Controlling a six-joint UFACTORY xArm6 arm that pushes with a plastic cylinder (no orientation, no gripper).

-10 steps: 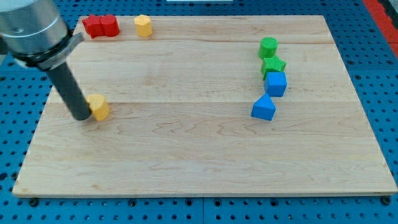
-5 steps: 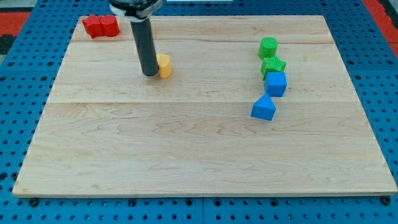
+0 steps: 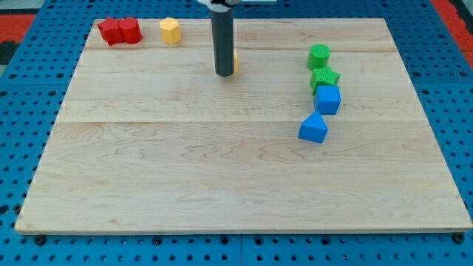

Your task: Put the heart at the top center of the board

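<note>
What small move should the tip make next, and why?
Probably a short push toward the view's top. My tip stands against the yellow heart, which shows only as a sliver at the rod's right edge. It is near the board's middle left to right, yet below the top edge.

Obstacles: rod with my tip [image 3: 224, 74] near top centre of the board [image 3: 222, 185], a yellow block [image 3: 234, 60] mostly hidden behind it. Red block [image 3: 120, 31] and yellow block [image 3: 171, 30] crowd top-left corner. Green [image 3: 319, 55], green [image 3: 324, 77], blue [image 3: 327, 99], blue [image 3: 313, 128] blocks line the right side. Bottom half, left edge open for passage.
</note>
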